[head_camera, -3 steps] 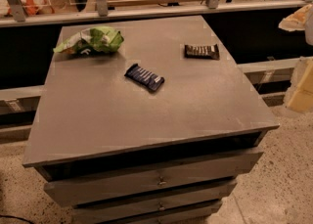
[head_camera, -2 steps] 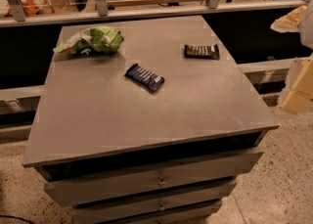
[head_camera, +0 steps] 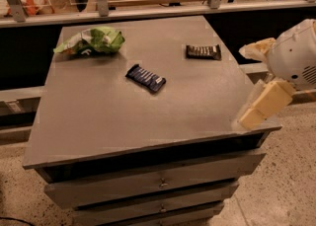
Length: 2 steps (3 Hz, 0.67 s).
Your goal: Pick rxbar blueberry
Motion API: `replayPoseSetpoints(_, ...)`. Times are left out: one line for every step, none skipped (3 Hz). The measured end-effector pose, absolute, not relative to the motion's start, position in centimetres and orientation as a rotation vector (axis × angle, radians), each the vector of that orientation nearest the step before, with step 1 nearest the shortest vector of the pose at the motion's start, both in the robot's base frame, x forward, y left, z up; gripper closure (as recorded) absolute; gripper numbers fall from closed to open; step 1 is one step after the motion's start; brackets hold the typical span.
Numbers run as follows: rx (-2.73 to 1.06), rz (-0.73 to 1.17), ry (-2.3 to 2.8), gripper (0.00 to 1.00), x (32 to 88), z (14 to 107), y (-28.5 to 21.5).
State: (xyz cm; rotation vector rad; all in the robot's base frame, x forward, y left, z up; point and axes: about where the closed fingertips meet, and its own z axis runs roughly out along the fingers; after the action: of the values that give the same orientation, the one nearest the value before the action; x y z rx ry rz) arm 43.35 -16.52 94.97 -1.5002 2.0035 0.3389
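tool (head_camera: 247, 86) sits at the right edge of the tabletop (head_camera: 123, 126), just past the near right corner, with nothing in it. its two pale fingers (head_camera: 264, 105) stand wide apart, one above the other in the view, tips toward the tabletop.

blue snack bar (head_camera: 145, 78) lies flat well to the tool's left, about mid-tabletop and a little farther back than the tool. its long side runs on a slant. nothing touches it and there is bare surface all round.

brown bar (head_camera: 203, 52) is nearer the tool, left and farther back, apart from the blue one. same shape, so easy to mistake. green bag (head_camera: 91, 41) is farthest from the tool, at the far left corner. drawers (head_camera: 160, 183) sit below the tabletop.

handling, as a judgement: likely light and fairly stiff for its thinness, with a slick wrapper. it sits very low, so fingers may skid it along the surface rather than catch it. best hold looks to be across the short width near the middle, fingers turned to match the slant and coming straight down to brush the tabletop either side. crimped wrapper ends would give a poor grip.
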Motion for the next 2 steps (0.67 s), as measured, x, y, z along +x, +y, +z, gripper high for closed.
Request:
replayPoseSetpoints(-1.373, 0.403, 1.934, 0.0, 44.7, 93.5, -13.9)
replayPoseSetpoints(-1.247, 0.395, 1.879, 0.0, 46.7, 92.9, -12.3)
